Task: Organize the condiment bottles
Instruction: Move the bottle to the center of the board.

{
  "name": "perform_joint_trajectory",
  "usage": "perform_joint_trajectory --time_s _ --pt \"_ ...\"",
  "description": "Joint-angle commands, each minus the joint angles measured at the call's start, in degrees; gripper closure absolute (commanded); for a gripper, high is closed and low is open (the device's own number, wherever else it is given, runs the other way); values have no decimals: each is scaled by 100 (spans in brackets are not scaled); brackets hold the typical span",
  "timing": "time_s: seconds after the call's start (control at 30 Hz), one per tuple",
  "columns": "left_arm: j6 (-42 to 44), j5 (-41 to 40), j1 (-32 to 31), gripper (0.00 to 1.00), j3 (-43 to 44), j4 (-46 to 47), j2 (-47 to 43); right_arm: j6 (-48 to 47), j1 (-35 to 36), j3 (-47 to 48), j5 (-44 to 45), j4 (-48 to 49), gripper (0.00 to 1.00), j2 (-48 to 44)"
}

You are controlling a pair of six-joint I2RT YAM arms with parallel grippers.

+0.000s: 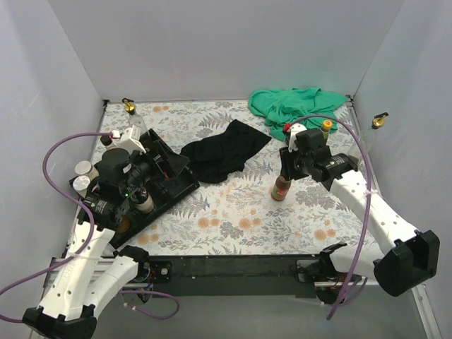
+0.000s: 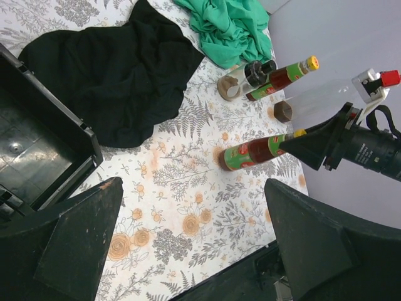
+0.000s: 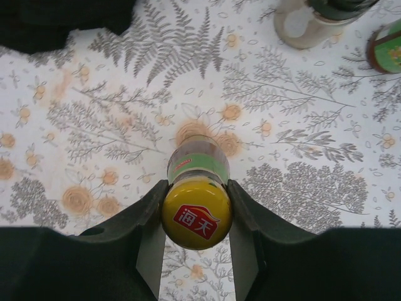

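Right wrist: right hand (image 3: 197, 227) clamped on upright yellow-capped bottle (image 3: 196, 169), long axis vertical, cap up

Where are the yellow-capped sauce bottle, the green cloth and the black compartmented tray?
yellow-capped sauce bottle (image 3: 197, 215): right wrist view, cap top.
green cloth (image 1: 293, 106): top external view, middle of heap.
black compartmented tray (image 2: 56, 119): left wrist view, inner side wall.

In the overhead view the left arm (image 1: 106, 191) covers most of the tray (image 1: 176, 189), so its contents cannot be counted. The right gripper (image 1: 284, 175) hides the top of the yellow-capped bottle (image 1: 281, 191). At the upper right of the right wrist view, the frame edges cut off a jar (image 3: 301, 25) and a bottle (image 3: 387, 53).
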Motion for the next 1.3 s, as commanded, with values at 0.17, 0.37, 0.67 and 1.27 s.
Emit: perform_joint_trajectory --time_s 0.17,0.37,0.67,1.27 --pt "456 153 -8 4 220 -189 -83 691 1403 -377 119 310 99 -841" --pt "-132 -95 -8 2 -168 153 -172 998 2325 -272 707 318 99 -771" --pt "359 303 -8 3 -45 312 207 1359 2838 -96 1209 160 32 -753" --pt "324 -1996 -2757 7 34 1515 1568 1816 2846 589 1587 -33 1 -2739"
